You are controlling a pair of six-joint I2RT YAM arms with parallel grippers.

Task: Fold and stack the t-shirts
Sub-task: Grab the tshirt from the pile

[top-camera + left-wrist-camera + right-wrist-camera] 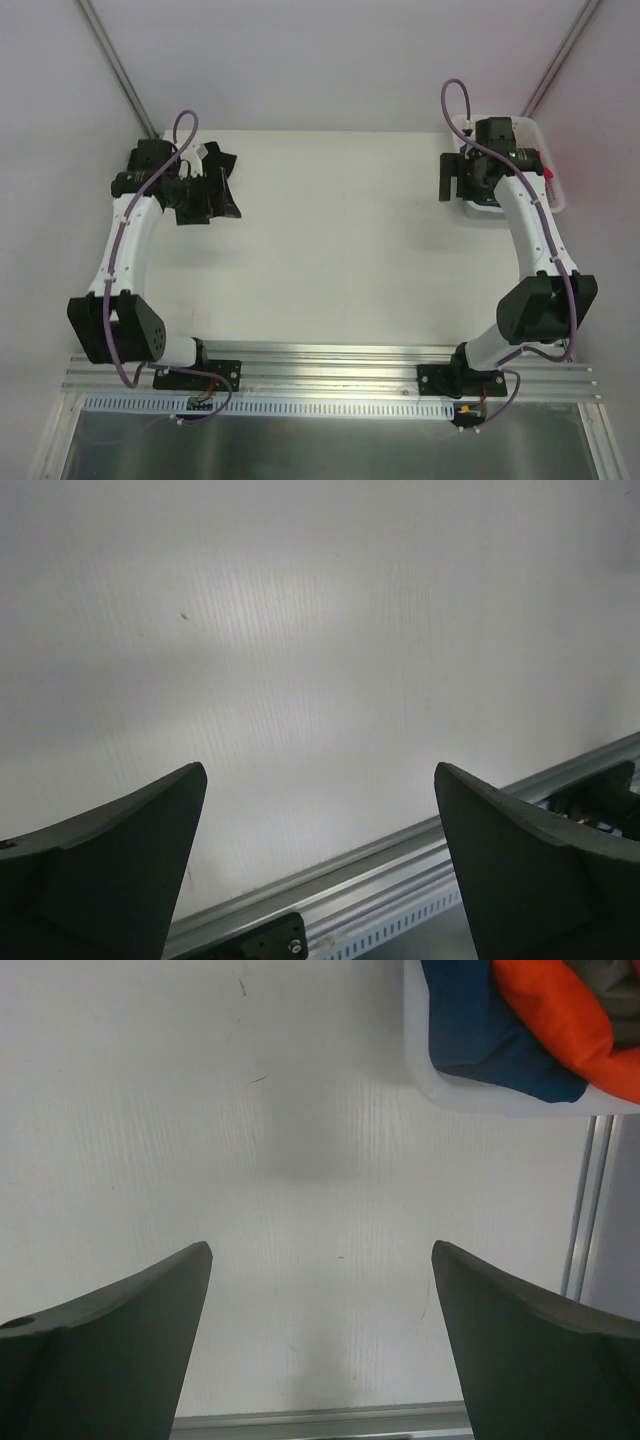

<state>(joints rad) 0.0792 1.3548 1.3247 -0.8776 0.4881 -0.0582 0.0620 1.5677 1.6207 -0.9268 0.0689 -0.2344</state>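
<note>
Blue cloth t-shirt (470, 1030), orange cloth t-shirt (550, 1010) in white plastic basket (440, 1090), far-right corner of white table (330, 250); right gripper (320, 1260) nearest, jaws apart, empty; left gripper (320, 780) likewise.

Bunched blue, orange t-shirts (490, 1040) in basket (415, 1030)

matt white table (330, 230), soft cloth blue t-shirt (480, 1040) and orange t-shirt (560, 1015), smooth white plastic basket (500, 1103), ribbed shiny metal rail (330, 370)

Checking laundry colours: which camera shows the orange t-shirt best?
The right wrist view: the orange t-shirt shows plainly against a blue one in the white basket. In the top external view the right arm hides most of that basket; the left wrist view shows none of it.
</note>
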